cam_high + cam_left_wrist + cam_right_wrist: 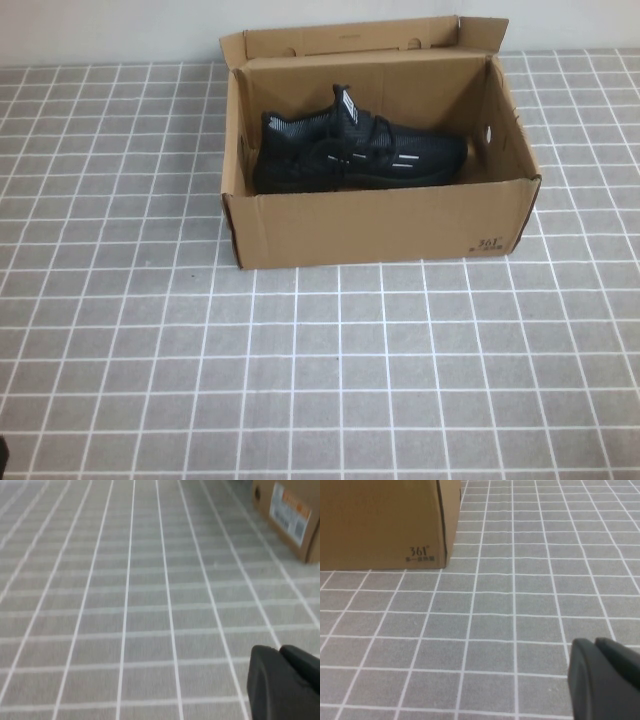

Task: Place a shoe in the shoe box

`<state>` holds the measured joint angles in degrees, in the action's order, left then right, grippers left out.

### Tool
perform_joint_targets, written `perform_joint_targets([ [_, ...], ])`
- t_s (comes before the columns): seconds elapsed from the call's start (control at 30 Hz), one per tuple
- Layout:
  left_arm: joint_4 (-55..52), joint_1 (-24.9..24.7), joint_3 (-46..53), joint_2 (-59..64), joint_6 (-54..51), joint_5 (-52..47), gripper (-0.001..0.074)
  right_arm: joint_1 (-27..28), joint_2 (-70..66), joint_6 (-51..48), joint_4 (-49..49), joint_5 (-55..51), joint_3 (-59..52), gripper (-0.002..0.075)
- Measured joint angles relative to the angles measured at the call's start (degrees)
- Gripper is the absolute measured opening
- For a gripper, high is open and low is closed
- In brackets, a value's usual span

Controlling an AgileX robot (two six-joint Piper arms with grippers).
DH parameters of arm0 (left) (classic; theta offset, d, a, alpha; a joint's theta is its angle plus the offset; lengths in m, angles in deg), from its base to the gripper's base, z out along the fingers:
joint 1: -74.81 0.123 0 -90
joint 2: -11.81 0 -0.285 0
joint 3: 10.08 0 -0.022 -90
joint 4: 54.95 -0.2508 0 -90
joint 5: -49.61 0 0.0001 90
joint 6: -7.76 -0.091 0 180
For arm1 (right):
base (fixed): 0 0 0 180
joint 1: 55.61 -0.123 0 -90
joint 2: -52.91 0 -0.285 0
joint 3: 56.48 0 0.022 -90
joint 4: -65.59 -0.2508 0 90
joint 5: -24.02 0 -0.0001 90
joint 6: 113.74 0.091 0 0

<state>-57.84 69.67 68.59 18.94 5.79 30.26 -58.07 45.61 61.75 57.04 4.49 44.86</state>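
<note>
Shoe: you are looking at one black knit lace-up sneaker (355, 150) with black laces and short white dash marks on its side, lying inside the box on the box floor.
Shoe direction: its long axis is running left to right across the box in the high view, with the toe pointing toward the robot's right and the heel toward the robot's left; the white-striped tab is standing up near its middle top.
Box: you are seeing one brown corrugated cardboard rectangular shoe box (380, 225) sitting on the far half of the table, its flaps standing upright and a small dark print near its front right corner (422, 554).
Box side label: in the left wrist view a white and orange sticker (290, 512) is showing on one box wall.
Table: a grey tiled surface with white grid lines (320, 380) is lying under everything.
Left gripper: the left gripper (285, 685) is hovering over bare tiles, well apart from the box; it is clenched on nothing.
Right gripper: the right gripper (605, 677) is hovering over bare tiles near the box's printed corner; it is clenched on nothing too.
Count: one shoe, one box, two grippers.
</note>
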Motion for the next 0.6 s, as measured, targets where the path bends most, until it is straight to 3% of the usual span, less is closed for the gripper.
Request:
perform_joint_targets([
  [0.6,-0.5,0.0,0.0,0.0,1.2,-2.9,-0.0001,0.0,0.0,0.0,0.0,0.0,0.0,-0.0016],
])
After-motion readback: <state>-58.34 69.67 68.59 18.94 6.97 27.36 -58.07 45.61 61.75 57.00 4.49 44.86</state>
